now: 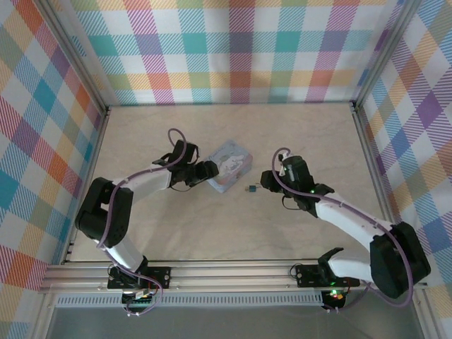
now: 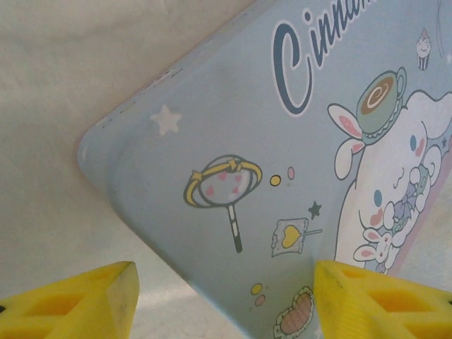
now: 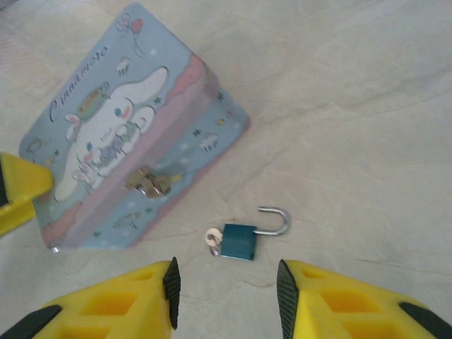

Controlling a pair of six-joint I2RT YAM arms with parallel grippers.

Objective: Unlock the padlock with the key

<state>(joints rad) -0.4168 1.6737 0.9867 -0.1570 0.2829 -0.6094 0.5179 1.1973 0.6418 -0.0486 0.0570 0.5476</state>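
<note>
right end effector (image 3: 226, 282), spread apart, hovers over the open-shackled padlock (image 3: 239, 241), key (image 3: 212, 239) at its base.

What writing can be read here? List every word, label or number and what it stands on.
"Cinnam": dark blue script on the lid of the cartoon tin, cut off by the left wrist view's edge.
Same script in the right wrist view: too small to read surely.
The blue padlock: no readable marking.
</note>
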